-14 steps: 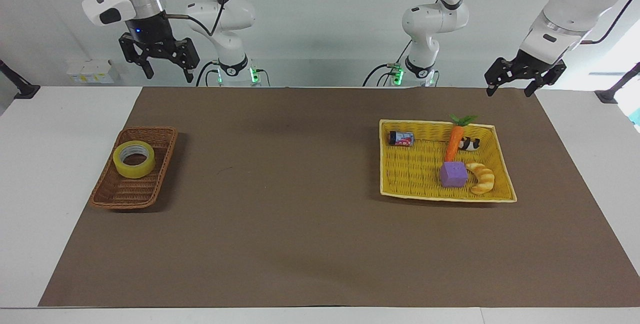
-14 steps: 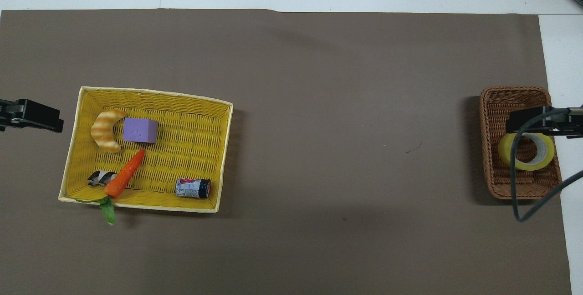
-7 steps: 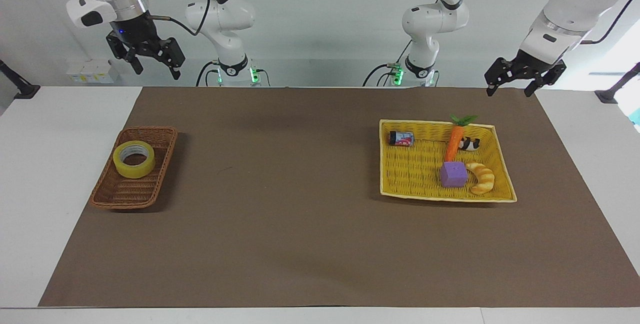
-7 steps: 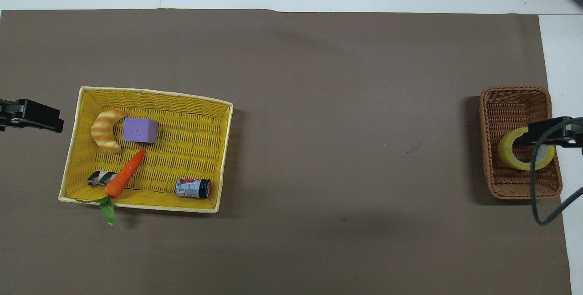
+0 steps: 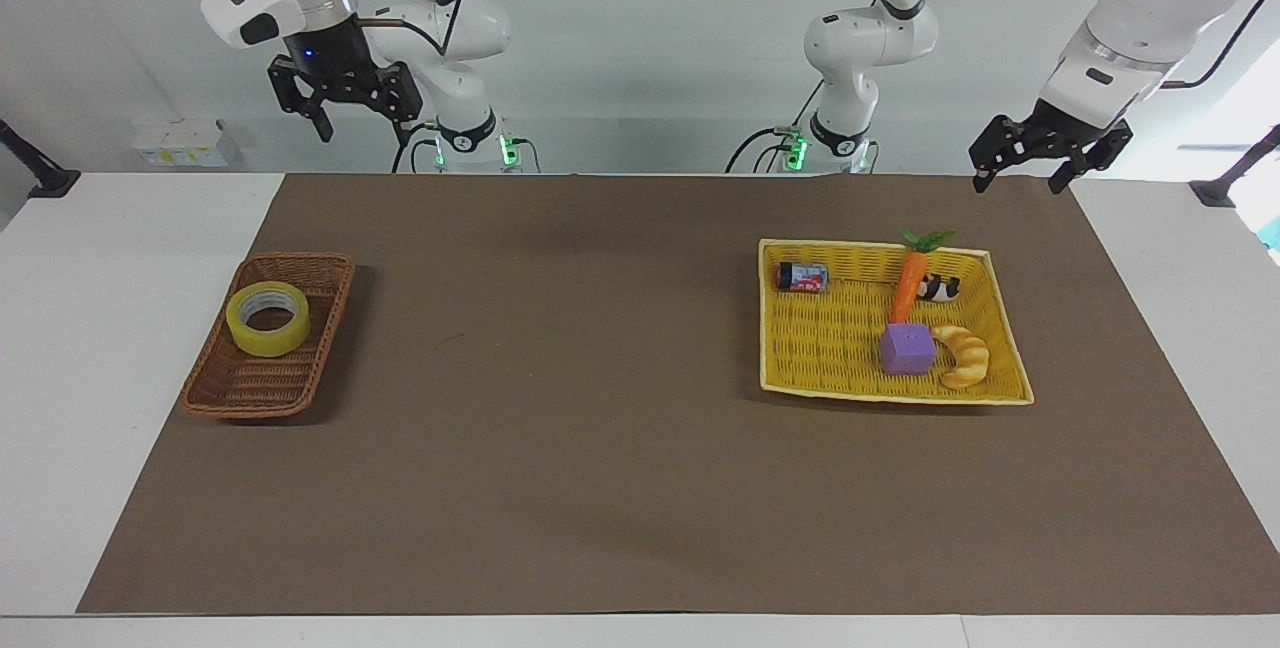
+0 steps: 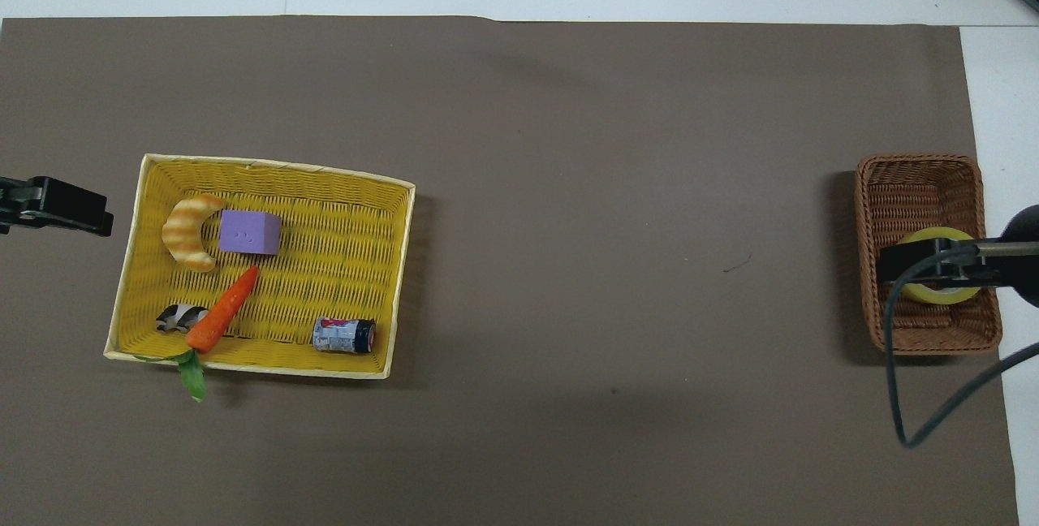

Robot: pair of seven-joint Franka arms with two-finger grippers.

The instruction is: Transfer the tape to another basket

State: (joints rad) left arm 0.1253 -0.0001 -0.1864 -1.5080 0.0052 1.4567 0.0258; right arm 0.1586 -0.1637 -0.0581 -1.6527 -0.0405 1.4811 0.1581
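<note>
The tape (image 5: pixel 268 318), a yellow roll with a pale core, lies flat in the dark-brown wicker basket (image 5: pixel 240 393) at the right arm's end of the table. My right gripper (image 5: pixel 362 128) hangs open high in the air, well clear of both. In the overhead view the right gripper (image 6: pixel 933 260) covers the middle of the tape (image 6: pixel 933 295) inside the basket (image 6: pixel 909 177). My left gripper (image 5: pixel 1017 183) waits open above the mat's edge beside the yellow basket (image 5: pixel 870 246). Only the left gripper's (image 6: pixel 49 205) tip shows in the overhead view.
The flat yellow basket (image 6: pixel 276 167) at the left arm's end holds a purple cube (image 5: pixel 907 348), a croissant (image 5: pixel 962 356), a carrot (image 5: pixel 909 286), a small can (image 5: pixel 803 276) and a black-and-white toy (image 5: pixel 938 288). A brown mat (image 5: pixel 600 448) covers the table between the baskets.
The right gripper, still open and high, shifted slightly toward its end of the table and then back toward the middle. Seen from overhead it now covers the tape. The left arm has not moved.
</note>
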